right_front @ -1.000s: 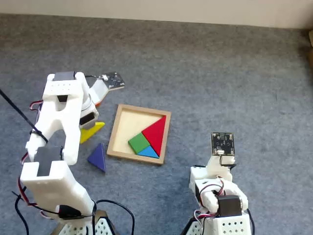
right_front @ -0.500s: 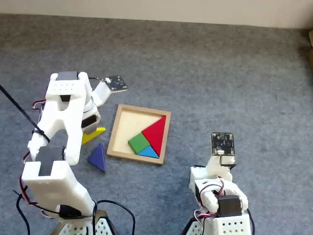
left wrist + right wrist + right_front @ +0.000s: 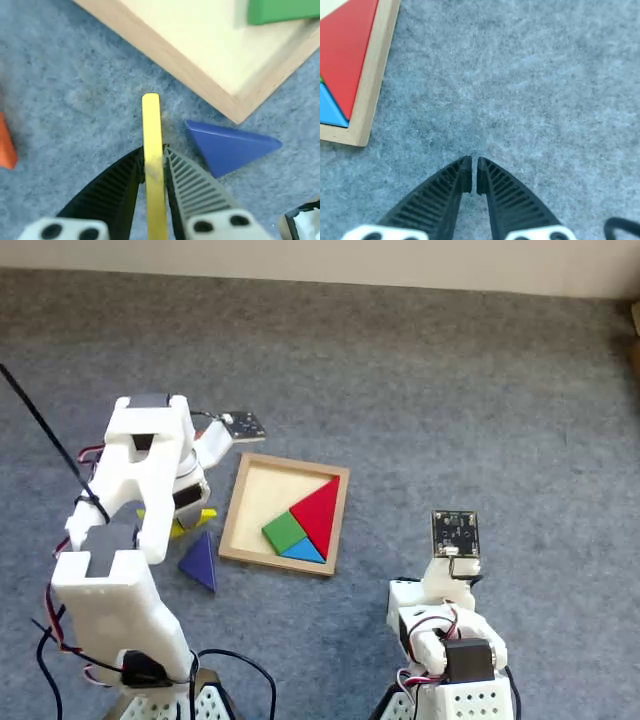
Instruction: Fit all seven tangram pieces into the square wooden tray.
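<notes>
"Tray (image 3: 295,462) first — where is it, and what's in it?"

"Square wood, mid-carpet (image 3: 450,390). Three pieces lie flat inside. Red triangle (image 3: 318,512) sits along the 3 o'clock wall. Green square (image 3: 284,532) touches it on the 8 o'clock side. Light-blue triangle (image 3: 302,551) is in the 5 o'clock corner. Pale wood floor shows toward 11 o'clock."

"Loose stock?"

"Dark-blue triangle (image 3: 200,561) is on the carpet at 8 o'clock of the tray, near its corner and not touching. Orange piece (image 3: 5,145) shows one edge on the carpet, across the left gripper from the dark-blue triangle."

"Left gripper?"

"Left gripper (image 3: 152,152) is at 9 o'clock of the tray. Its fingers are pinched tight on the yellow piece (image 3: 151,115), which stands on edge between them with its free end pointing toward the tray's rim. Whether the piece touches the carpet — cannot tell."

"Right gripper?"

"Right gripper (image 3: 470,175) is over the carpet at 4 o'clock of the tray, beyond its corner. Its fingers are drawn together with a hairline between the tips, nothing held."
</notes>
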You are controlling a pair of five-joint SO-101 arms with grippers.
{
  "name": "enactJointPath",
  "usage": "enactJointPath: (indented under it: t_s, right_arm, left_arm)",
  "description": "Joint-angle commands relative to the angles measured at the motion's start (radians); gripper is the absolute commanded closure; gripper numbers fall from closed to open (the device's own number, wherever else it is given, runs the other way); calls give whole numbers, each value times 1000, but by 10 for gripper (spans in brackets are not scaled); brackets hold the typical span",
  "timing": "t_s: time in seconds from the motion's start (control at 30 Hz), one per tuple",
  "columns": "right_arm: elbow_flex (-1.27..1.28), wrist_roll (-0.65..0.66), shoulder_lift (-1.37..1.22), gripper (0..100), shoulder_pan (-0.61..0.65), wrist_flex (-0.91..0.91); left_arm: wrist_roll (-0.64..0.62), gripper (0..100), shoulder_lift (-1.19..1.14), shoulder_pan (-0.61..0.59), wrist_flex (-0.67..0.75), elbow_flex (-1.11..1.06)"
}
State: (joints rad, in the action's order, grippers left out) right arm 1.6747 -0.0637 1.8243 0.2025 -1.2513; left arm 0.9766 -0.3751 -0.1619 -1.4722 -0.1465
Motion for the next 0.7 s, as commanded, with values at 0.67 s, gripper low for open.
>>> enactJointPath:
  t_s: [0.67]
  right_arm:
    - [136, -6, 22, 964, -10, -7]
  left_arm:
    - [-106, 995, 265, 137, -107, 231]
